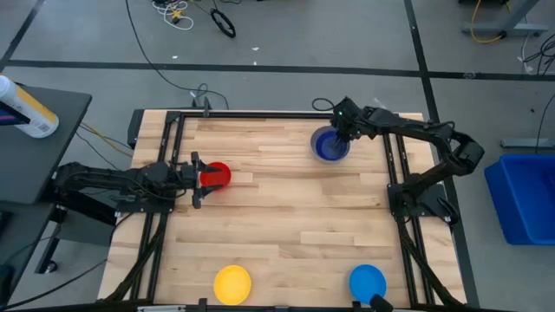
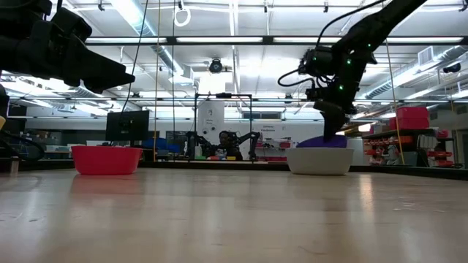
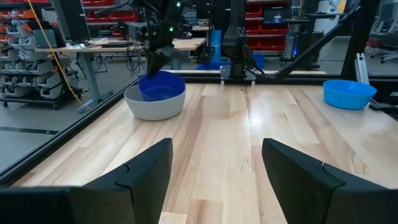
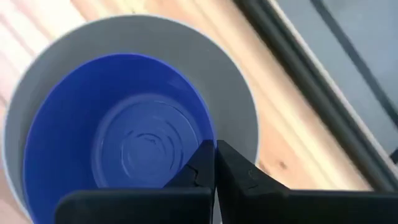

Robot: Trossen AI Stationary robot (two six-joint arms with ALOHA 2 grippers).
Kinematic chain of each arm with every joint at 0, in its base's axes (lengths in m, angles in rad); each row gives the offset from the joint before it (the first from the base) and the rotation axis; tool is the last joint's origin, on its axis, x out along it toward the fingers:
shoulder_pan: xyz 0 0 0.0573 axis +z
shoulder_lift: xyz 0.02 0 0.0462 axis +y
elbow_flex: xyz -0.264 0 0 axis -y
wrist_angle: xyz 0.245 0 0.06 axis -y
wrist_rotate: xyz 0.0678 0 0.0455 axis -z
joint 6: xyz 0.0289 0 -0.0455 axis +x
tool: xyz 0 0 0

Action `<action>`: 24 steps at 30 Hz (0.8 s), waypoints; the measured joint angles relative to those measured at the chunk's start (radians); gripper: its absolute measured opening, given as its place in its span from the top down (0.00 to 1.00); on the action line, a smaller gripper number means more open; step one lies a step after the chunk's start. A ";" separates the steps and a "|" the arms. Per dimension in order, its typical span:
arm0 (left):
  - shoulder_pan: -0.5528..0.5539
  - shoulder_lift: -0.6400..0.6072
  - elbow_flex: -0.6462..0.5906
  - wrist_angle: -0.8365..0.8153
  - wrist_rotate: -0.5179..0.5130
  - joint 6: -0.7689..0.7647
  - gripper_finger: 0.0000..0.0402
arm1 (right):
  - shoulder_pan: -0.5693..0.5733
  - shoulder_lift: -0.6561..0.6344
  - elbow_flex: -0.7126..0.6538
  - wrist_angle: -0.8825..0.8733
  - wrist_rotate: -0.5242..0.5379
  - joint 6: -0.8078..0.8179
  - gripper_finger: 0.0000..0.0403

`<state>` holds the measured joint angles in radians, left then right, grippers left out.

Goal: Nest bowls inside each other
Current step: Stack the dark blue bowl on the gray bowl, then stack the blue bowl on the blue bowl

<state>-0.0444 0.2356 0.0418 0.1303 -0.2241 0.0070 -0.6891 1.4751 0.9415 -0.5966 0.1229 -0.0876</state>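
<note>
A dark blue bowl (image 4: 124,143) sits inside a grey bowl (image 4: 239,93) at the table's far right, with its rim above the grey rim (image 3: 154,107). My right gripper (image 4: 214,163) comes down from above and is shut on the blue bowl. A red bowl (image 1: 217,175) stands upright on the wood at the left. My left gripper (image 1: 196,179) hovers over its edge, open and level. The table shows between its fingers (image 3: 214,174). A yellow bowl (image 1: 232,283) and a lighter blue bowl (image 1: 368,282) stand by the near edge. My right gripper pinches the dark blue bowl's rim (image 4: 211,138) between its two fingers. One finger is inside the bowl and the other is in the gap next to the grey wall. The fingers slant steeply down from above. The blue bowl stays inside the grey bowl, slightly tilted.
Black frame rails (image 1: 395,165) run along the table's left, right and far sides. Open wood lies between the red bowl and the grey bowl. A blue bin (image 1: 525,195) stands off the table to the right, and a black side table (image 1: 43,130) to the left.
</note>
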 joint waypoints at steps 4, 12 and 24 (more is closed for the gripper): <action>0.000 0.000 0.000 0.000 0.000 -0.003 0.36 | 0.003 0.000 -0.026 0.026 -0.024 0.050 0.99; 0.000 0.000 0.000 -0.003 0.000 -0.012 0.36 | 0.020 0.000 -0.030 0.082 -0.092 0.006 0.79; 0.000 0.000 0.000 -0.008 0.000 -0.011 0.36 | 0.035 0.000 -0.030 0.228 -0.015 0.077 0.49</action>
<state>-0.0441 0.2356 0.0414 0.1218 -0.2245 -0.0044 -0.6537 1.4750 0.9112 -0.3686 0.1083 -0.0107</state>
